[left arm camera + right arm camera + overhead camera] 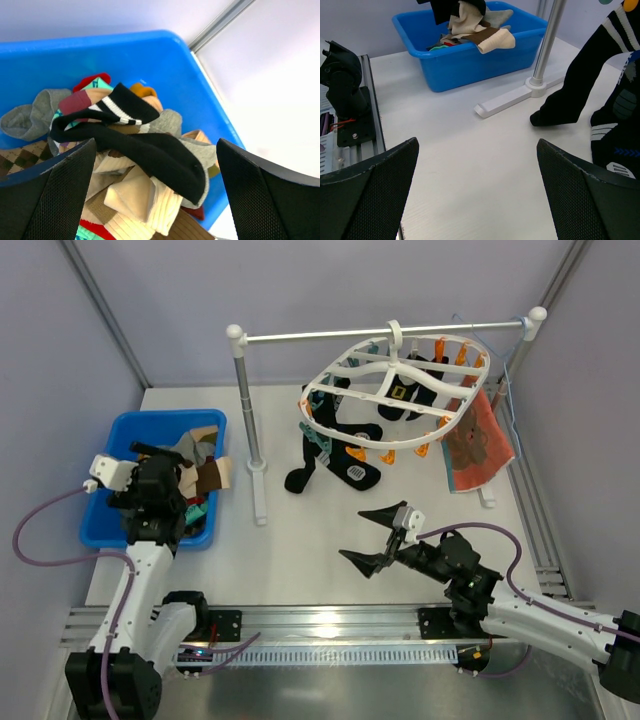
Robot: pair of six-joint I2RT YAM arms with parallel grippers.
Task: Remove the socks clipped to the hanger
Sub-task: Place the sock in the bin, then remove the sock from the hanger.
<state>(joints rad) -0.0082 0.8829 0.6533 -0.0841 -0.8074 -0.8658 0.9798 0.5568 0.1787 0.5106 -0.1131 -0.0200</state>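
Socks [345,455] hang clipped under the white hanger [395,380] on the rail [400,332] in the top view; the right gripper [350,533] gapes empty over the table [300,540]. Left wrist: the left gripper [156,144] is spread wide, holding nothing, above a black sock [175,160] (white-striped cuff) lying loose in the blue bin [165,60]. Right wrist: fingers apart, dark socks dangling far right.

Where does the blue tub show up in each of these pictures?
Top external: the blue tub sits at the left of the table.
Left wrist: the tub fills the upper frame, close up.
Right wrist: the tub is top centre, across the table.
Shared landmark: the sock pile inside it.
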